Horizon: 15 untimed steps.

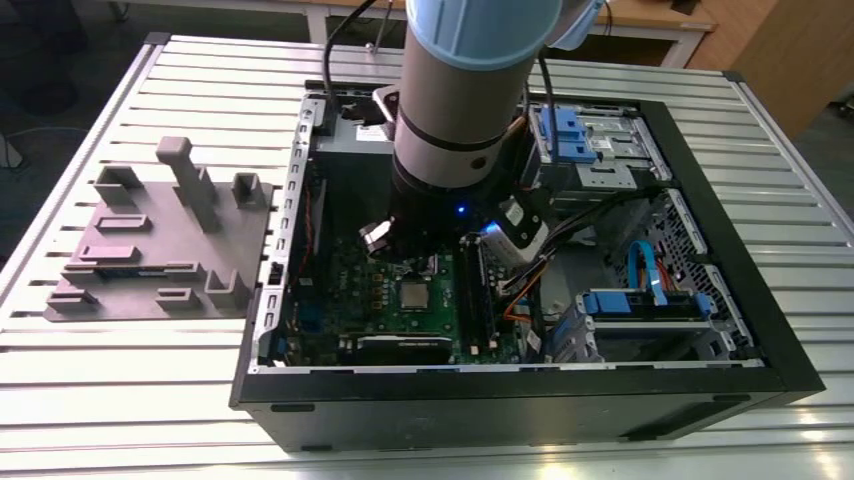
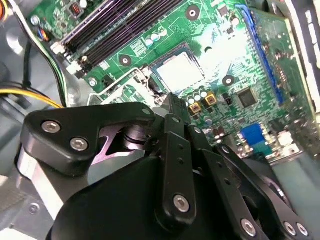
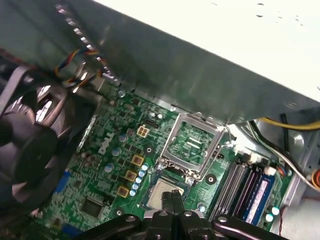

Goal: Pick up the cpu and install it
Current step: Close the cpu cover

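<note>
Hovering fingers (image 3: 172, 202) pressed together | cpu (image 1: 415, 294) seated | first wrist view: retention frame (image 3: 192, 145) raised

The open case (image 1: 694, 345) leaves room from above over the motherboard (image 1: 340, 300), and the arm (image 1: 461, 110) reaches down through that opening. The cpu (image 1: 415, 294) lies in its socket with bare board around it. Beside it the raised socket frame (image 3: 194, 145) stands open. The memory slots (image 2: 112, 30) flank one side, loose cables (image 1: 541, 275) and drive bays (image 1: 587, 150) crowd the exterior view's right, and a fan (image 3: 27, 145) sits near the case wall.
</note>
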Available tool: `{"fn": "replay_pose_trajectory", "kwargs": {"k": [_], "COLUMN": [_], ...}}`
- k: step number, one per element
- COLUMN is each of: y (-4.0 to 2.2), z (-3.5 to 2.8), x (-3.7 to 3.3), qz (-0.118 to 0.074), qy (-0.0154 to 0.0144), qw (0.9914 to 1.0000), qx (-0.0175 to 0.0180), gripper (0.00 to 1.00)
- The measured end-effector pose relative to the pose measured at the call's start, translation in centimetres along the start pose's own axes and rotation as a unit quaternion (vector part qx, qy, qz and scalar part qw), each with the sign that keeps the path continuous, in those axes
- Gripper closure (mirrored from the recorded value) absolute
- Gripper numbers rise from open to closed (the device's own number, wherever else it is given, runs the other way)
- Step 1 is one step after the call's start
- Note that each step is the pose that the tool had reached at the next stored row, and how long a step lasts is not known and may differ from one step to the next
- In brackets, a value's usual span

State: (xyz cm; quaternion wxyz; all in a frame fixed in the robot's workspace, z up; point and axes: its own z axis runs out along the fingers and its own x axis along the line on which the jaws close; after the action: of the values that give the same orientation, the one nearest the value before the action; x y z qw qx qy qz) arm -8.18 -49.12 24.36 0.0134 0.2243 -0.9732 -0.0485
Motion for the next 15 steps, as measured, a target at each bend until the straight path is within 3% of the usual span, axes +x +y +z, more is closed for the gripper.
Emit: {"fn": "replay_pose_trajectory", "kwargs": {"k": [4,15], "y": [-0.01,-0.84], "z": [0.08,0.23], "x": [-0.01,-2.28], "qz": [-0.033,-0.036], "qy": [0.0028,0.003], "qw": [0.99944,0.99936], "qx": [0.0004,0.0003], "gripper": [0.89,0.89]}}
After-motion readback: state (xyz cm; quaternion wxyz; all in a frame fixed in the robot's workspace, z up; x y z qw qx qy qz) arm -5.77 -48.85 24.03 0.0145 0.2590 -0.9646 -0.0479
